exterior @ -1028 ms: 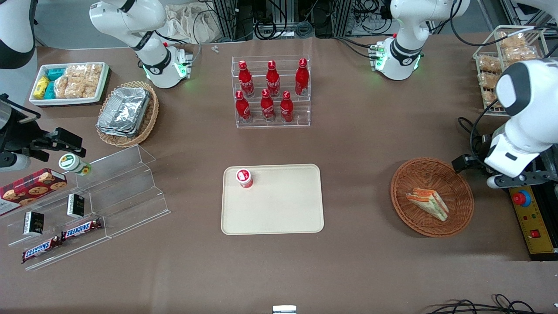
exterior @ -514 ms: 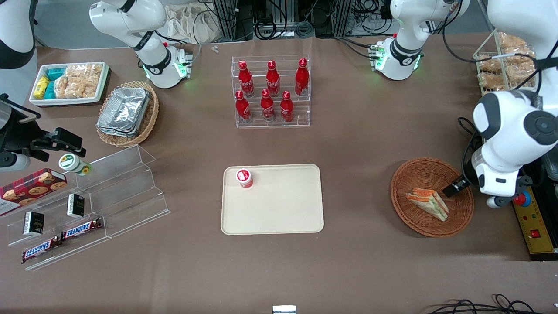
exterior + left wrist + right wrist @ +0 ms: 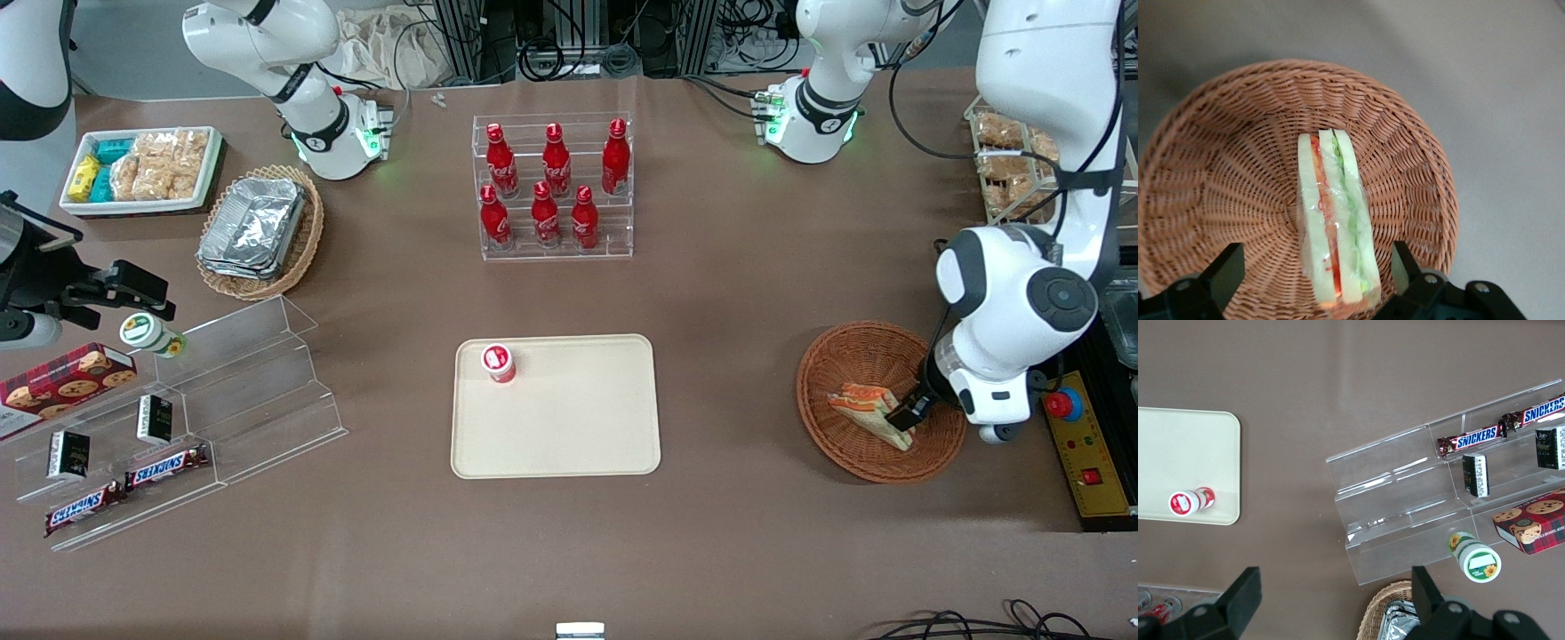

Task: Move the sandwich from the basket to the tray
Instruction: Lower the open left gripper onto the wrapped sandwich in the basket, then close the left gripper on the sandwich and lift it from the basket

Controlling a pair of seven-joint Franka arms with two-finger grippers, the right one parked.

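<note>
We see the gripper [image 3: 1313, 280] down over the basket [image 3: 853, 356], and its fingers [image 3: 1225, 273] are spread wide, one on each side of the sandwich [image 3: 1335, 227]. From the wrist camera we make out clear gaps between each finger and the wrap, so nothing is gripped and we see no contact with the bread. The sandwich lies in the bowl of the basket [image 3: 1218, 167], pale bread outside, orange and green layers running along its length between the two fingers.

From the front we catch one dark finger [image 3: 905, 414] just beside the wedge's end, and the sandwich [image 3: 867, 409] lies near the middle of the basket. The tray [image 3: 569, 427] sits mid-table, well apart from the basket, and carries only a small red-and-white cup [image 3: 499, 363] in one corner. Farther from the camera than the tray, we spot a clear rack of red bottles [image 3: 553, 187].
</note>
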